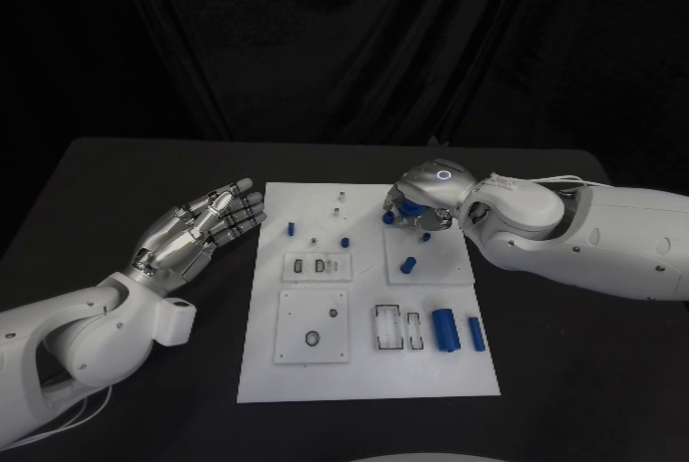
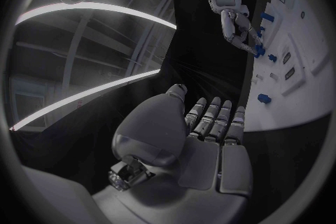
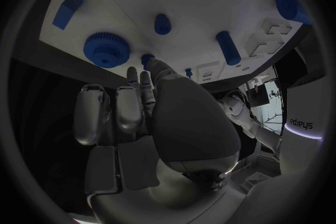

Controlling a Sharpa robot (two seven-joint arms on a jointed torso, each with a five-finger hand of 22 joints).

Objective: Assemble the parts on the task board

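The white task board [image 1: 366, 367] lies in the middle of the table. My right hand [image 1: 419, 205] hovers over its far right part, thumb and fingertips part open beside a small blue peg [image 3: 147, 59]. A blue gear [image 3: 106, 49] lies on the board close beside those fingertips. More blue parts rest on the board: a short peg [image 1: 289, 227], another [image 1: 409, 264], and two cylinders [image 1: 447, 330] near the right edge. My left hand [image 1: 201, 233] is open with fingers stretched flat, just off the board's left edge, holding nothing. The left wrist view shows my right hand [image 2: 241, 31] at the board.
One white square plate [image 1: 314, 326] with holes sits on the board's near left, and a slotted holder [image 1: 396, 326] lies beside the cylinders. Bare black table [image 1: 129, 183] surrounds the board; a black curtain hangs behind.
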